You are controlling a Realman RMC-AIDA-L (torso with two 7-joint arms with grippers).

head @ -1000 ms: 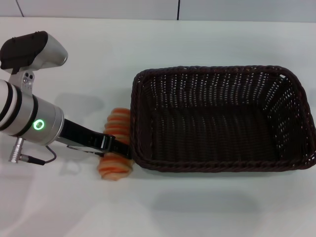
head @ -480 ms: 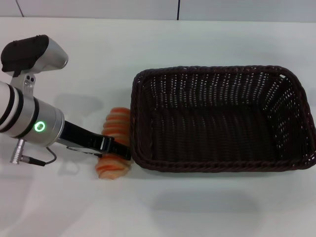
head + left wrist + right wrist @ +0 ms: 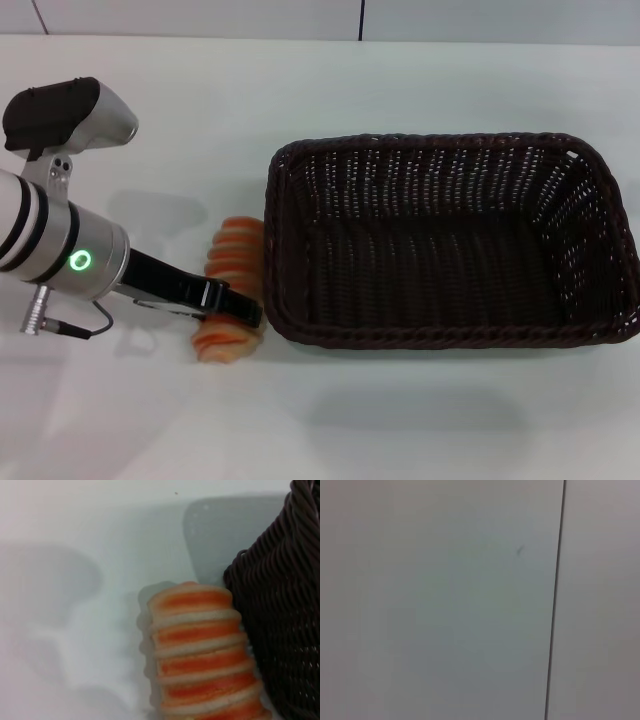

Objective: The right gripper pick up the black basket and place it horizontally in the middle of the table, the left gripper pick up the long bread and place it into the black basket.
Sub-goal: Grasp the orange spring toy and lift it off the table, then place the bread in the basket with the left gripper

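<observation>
The black basket (image 3: pixel 450 245) lies lengthwise on the white table (image 3: pixel 420 430), right of centre, and is empty. The long bread (image 3: pixel 232 262), striped orange and cream, lies against the basket's left end. It also shows in the left wrist view (image 3: pixel 200 655), beside the basket's wicker wall (image 3: pixel 285 615). My left gripper (image 3: pixel 235 308), on the arm with the green ring, reaches in from the left. It is wide open across the bread's middle, low at the table. The right gripper is out of view.
The table's back edge meets a pale wall (image 3: pixel 300 18) with panel seams. The right wrist view shows only a pale panel with a dark seam (image 3: pixel 555 605). White table lies in front of the basket and to its far left.
The left arm has drawn slightly left, and the bread has shifted a little left with it. The basket has not moved.
</observation>
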